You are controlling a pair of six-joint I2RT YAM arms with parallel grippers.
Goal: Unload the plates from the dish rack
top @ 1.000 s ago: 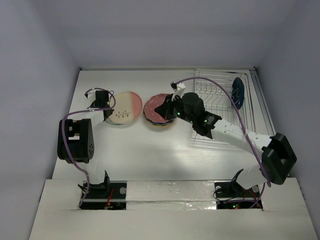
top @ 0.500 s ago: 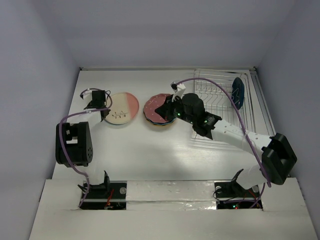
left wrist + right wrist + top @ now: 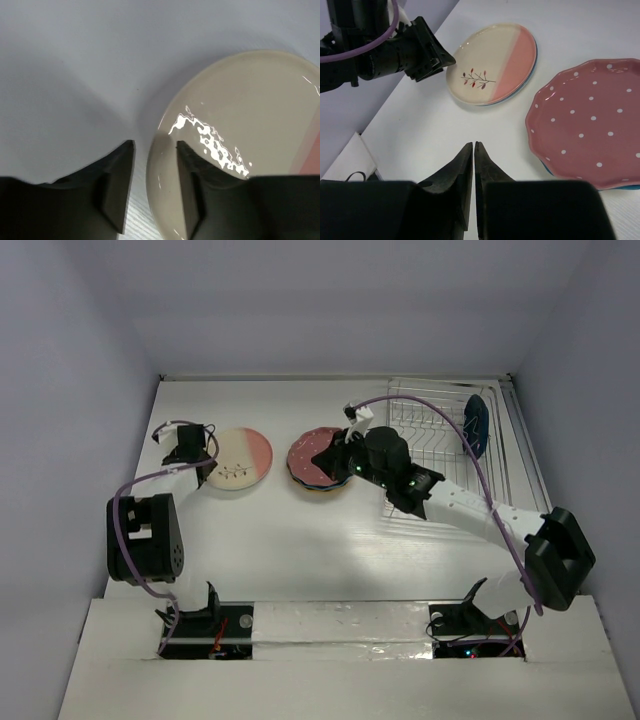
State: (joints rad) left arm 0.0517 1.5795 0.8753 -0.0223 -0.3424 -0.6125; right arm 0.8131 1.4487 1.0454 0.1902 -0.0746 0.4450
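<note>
Hanging at the left rim of the cream-and-pink plate (image 3: pixel 241 458), the left claw (image 3: pixel 155 144) gapes narrowly, empty; the right claw (image 3: pixel 473 145), to that plate's right, is pinched together, empty.

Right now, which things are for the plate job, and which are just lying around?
For the job: dish rack, navy plate standing in it, cream-and-pink plate, pink dotted plate on a stack, left tool, right tool.

Just there: table, purple cables, white strip at the near edge.
</note>
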